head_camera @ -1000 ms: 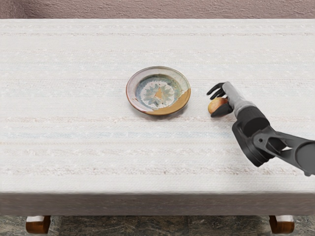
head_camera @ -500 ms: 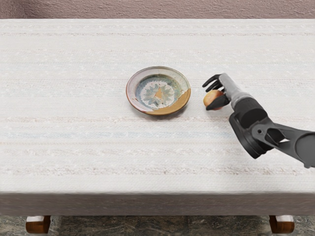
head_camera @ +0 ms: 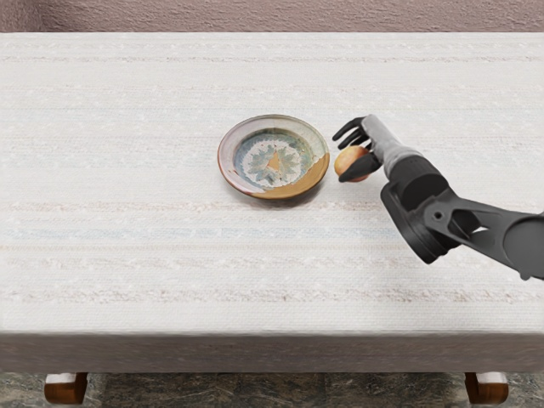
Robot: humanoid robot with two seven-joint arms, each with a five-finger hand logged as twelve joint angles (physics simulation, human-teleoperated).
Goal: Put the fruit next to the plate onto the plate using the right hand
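Observation:
A small orange-brown fruit (head_camera: 349, 161) is held in my right hand (head_camera: 354, 151), whose dark fingers curl around it from above and below. The fruit hangs just right of the plate (head_camera: 273, 156), close to its right rim and raised off the table, judging by its shadow. The plate is a shallow ceramic dish with a brown rim and a green floral centre, and nothing lies on it. My right arm (head_camera: 442, 217) comes in from the right edge. The left arm does not show.
The long pale table (head_camera: 170, 255) stretches across the view, with its front edge low in the picture and a wall behind it. Two wooden feet (head_camera: 66, 387) show under the front edge.
My right hand has lifted the fruit off the table and carried it left and slightly up, from well right of the plate to just beside its right rim.

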